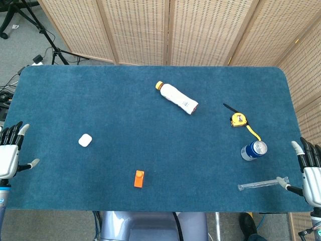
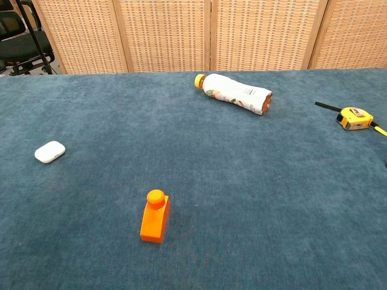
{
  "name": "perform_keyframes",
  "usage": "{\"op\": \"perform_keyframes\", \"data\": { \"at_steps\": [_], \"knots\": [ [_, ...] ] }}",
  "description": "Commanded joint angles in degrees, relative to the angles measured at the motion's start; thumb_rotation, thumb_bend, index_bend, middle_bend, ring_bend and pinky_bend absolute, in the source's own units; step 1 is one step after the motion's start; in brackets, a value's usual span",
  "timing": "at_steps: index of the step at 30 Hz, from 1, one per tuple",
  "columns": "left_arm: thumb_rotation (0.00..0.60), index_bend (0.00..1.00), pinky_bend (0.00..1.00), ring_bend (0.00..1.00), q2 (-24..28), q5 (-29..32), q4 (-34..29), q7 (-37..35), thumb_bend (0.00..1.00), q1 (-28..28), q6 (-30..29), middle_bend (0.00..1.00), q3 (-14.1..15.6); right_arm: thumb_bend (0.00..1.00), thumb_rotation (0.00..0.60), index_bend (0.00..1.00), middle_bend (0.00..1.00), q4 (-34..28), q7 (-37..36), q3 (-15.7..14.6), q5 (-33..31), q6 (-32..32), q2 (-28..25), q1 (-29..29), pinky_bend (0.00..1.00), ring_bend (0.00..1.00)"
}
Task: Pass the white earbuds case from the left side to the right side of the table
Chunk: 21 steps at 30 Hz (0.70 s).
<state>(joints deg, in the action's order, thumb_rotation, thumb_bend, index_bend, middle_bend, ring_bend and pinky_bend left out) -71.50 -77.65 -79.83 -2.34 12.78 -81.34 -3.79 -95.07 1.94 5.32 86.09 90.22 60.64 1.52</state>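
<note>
Both hands wait released at the table's edges, left hand [image 1: 10,150] and right hand [image 1: 311,168]. White earbuds case [image 1: 85,140] lies left-side: probably light, rigid, slick; pinch its rounded sides.

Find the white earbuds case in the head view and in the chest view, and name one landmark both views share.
Head view: white earbuds case lies left of centre on the blue table, apart from everything.
Chest view: it lies at the left edge, mid-height.
Shared landmark: the orange block, nearer the robot and to the case's right.
</note>
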Motion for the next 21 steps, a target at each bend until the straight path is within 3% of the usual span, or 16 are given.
{"op": "perform_keyframes", "data": {
  "at_steps": [1,8,13,14,18,21],
  "knots": [
    [0.6,0.0,0.0,0.0,0.1,-0.18,0.55,-1.27,0.0,-0.01,0.66,0.0,-0.2,0.0,0.6,0.0,0.0,-1.41,1.31,0.38,-1.61,-0.48,-0.34,-0.16,0.0,0.0],
    [0.6,0.0,0.0,0.0,0.42,-1.02,0.93,-1.43,0.0,1.23,3.01,0.0,-0.55,0.0,0.6,0.0,0.0,-1.55,-0.24,0.69,-1.34,0.23,-0.34,-0.36,0.0,0.0],
    [0.6,0.0,0.0,0.0,0.19,-1.81,3.1,-1.34,0.0,5.4,10.61,0.0,-0.26,0.0,0.6,0.0,0.0,-1.3,-0.89,0.66,-1.09,0.13,-0.22,-0.29,0.0,0.0],
    [0.6,0.0,0.0,0.0,-0.47,-2.06,4.56,-1.31,0.0,8.13,15.32,0.0,-0.17,0.0,0.6,0.0,0.0,-1.32,-0.99,0.68,-1.17,-0.1,-0.18,-0.19,0.0,0.0],
    [0.6,0.0,0.0,0.0,-3.4,-1.75,9.7,-2.17,0.01,13.39,24.13,0.0,-0.45,0.0,0.6,0.0,0.0,-1.27,-1.12,0.91,-1.63,-0.29,-0.16,-0.12,0.0,0.0],
    [0.6,0.0,0.0,0.0,-4.76,-1.77,11.75,-2.11,0.05,14.98,26.67,0.0,-0.32,0.0,0.6,0.0,0.0,-1.24,-1.21,0.97,-1.93,-0.63,-0.2,-0.03,0.0,0.0]
  ]
}}
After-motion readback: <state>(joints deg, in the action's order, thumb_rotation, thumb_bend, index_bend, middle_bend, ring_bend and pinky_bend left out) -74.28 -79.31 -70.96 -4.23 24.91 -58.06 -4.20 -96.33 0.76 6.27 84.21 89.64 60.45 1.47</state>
